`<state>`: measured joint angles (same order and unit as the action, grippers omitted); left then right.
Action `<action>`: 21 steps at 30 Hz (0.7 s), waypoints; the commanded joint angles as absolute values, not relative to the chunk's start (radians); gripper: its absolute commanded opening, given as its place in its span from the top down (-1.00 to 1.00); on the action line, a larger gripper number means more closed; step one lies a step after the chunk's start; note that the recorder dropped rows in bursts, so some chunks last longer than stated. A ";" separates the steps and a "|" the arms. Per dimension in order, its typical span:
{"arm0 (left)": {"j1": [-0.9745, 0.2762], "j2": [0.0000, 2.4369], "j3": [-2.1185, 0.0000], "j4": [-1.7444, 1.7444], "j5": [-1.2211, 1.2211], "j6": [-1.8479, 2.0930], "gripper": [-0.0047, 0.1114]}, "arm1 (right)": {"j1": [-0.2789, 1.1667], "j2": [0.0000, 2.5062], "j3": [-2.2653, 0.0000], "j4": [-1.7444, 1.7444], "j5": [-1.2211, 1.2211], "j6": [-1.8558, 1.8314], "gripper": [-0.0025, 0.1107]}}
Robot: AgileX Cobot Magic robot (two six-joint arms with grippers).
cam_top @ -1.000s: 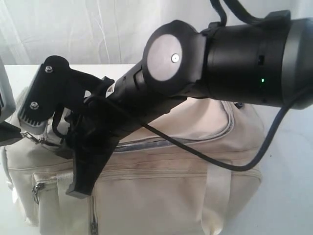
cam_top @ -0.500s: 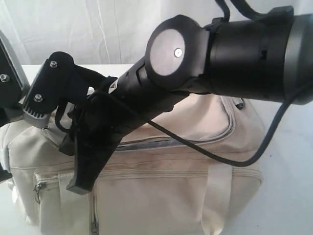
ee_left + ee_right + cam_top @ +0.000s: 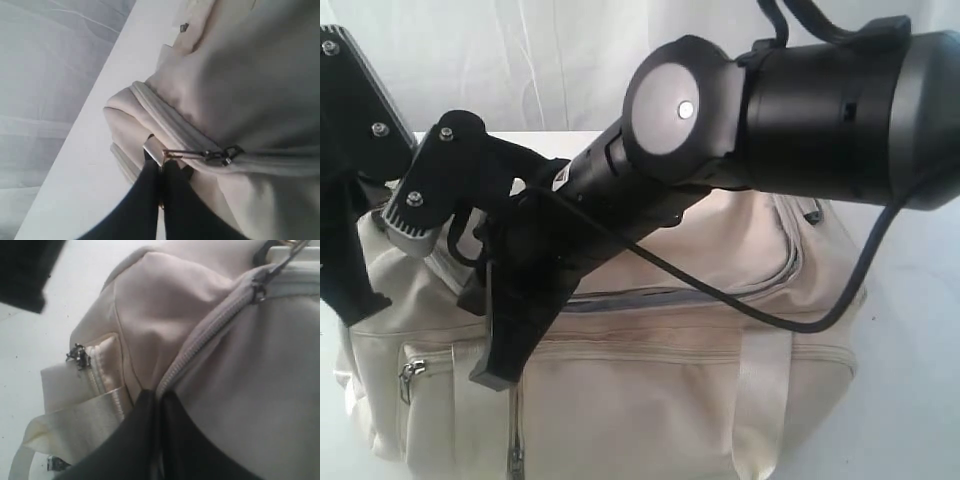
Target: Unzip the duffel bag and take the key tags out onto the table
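The duffel bag (image 3: 670, 400) is a large cream-beige fabric holdall, soft and a little slumped, standing upright on the white bench (image 3: 920, 380) with its long side facing the exterior view. Its grey top zipper (image 3: 650, 298) runs shut along the upper edge, the dark slider (image 3: 222, 155) at one end with its metal pull tab (image 3: 172, 153) drawn out straight. A pale satin strap (image 3: 760, 400) hangs down the front beside a zipped front pocket (image 3: 450, 400).
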<state>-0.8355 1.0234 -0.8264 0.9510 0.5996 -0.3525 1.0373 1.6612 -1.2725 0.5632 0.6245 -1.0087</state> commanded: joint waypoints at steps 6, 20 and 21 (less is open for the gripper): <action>-0.537 1.099 -0.827 1.112 0.327 -0.374 0.92 | 1.058 1.655 -1.266 0.561 0.765 -1.016 0.96; -0.309 1.352 -0.963 1.112 0.034 -0.389 0.92 | 1.058 1.655 -1.266 0.561 0.803 -1.010 0.96; -0.302 1.379 -0.983 1.112 0.028 -0.389 0.92 | 1.058 1.655 -1.266 0.561 0.803 -1.010 0.96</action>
